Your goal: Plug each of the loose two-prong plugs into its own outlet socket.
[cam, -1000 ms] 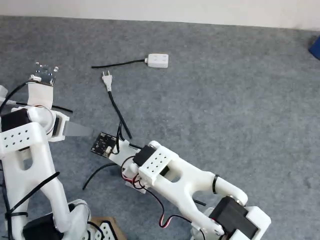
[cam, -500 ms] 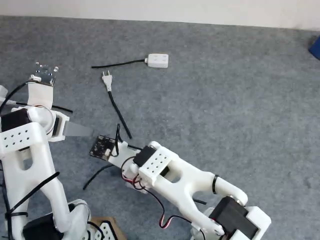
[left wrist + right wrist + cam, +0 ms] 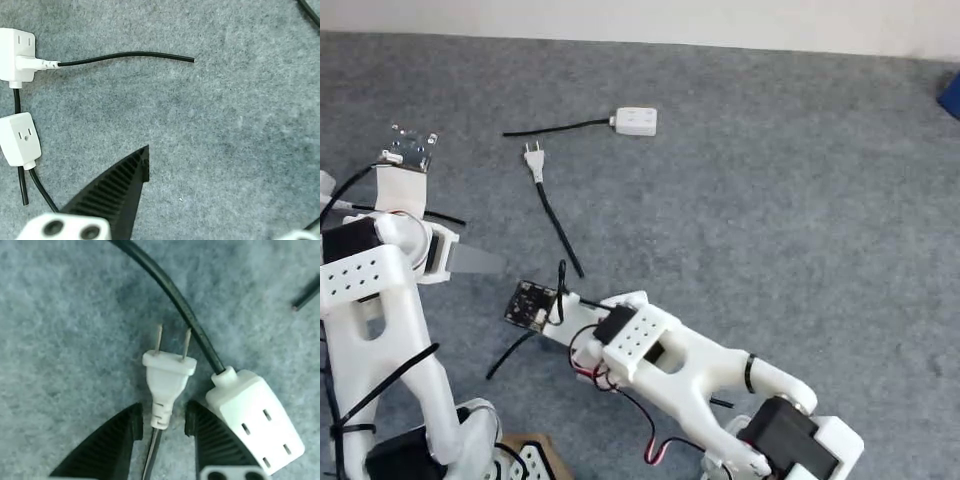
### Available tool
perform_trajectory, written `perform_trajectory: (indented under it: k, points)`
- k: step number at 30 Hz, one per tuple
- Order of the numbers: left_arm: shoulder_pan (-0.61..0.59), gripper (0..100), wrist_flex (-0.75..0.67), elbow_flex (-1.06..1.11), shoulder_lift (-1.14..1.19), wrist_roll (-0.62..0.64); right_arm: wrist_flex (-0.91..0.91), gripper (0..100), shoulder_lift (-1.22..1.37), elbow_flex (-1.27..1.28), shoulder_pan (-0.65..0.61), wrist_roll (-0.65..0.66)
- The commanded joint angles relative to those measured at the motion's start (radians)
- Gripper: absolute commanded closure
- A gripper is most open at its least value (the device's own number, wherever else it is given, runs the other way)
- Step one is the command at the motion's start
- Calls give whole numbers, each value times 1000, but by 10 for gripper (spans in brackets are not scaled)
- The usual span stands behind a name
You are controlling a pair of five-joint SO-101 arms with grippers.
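Observation:
In the right wrist view a white two-prong plug [image 3: 167, 377] lies on the grey carpet with its prongs pointing away. My right gripper [image 3: 164, 422] is open, its black fingers [image 3: 117, 440] flanking the plug's cord end with slim gaps. A white outlet block [image 3: 255, 415] on a black cord [image 3: 175, 295] lies right beside it. In the left wrist view one white outlet [image 3: 15, 47] has a plug seated in it, and a second outlet [image 3: 20, 140] is free. My left gripper [image 3: 475, 260] hovers open, holding nothing. Another loose plug [image 3: 532, 152] lies in the high view.
A third white outlet [image 3: 638, 121] with a short black cord sits far back on the carpet. The loose plug's cord [image 3: 558, 230] runs toward the right arm's wrist [image 3: 532, 303]. A blue object [image 3: 952, 95] pokes in at the right edge. The carpet's right half is open.
The right arm's wrist has shifted slightly toward the near edge of the carpet and sunk lower. The left arm has stayed still.

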Motion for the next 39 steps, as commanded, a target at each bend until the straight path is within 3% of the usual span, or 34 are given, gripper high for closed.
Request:
perform_trajectory:
  k: [1, 5, 9, 13, 22, 30, 35, 39]
  points:
    - [-1, 466, 15, -2, -22, -8, -90, 848, -4, 28, -28, 29]
    - [-2, 466, 37, -5, -22, -8, -87, 862, -1, 35, -24, 34]
    - [-5, 466, 37, -5, -22, -8, -85, 998, 45, 45, -24, 31]
    - [-5, 466, 35, -5, -22, -5, -50, 991, 77, 33, -24, 29]
    - [-39, 465, 28, 22, -22, -8, 358, 991, -119, -105, -13, 34]
    - [-24, 465, 48, 19, -21, -3, 651, 991, -383, -334, 159, 124]
    - [117, 465, 235, -54, -22, -2, 881, 991, -371, -584, 193, 233]
    - [206, 465, 354, -203, -22, 81, 952, 991, -275, -768, 401, 269]
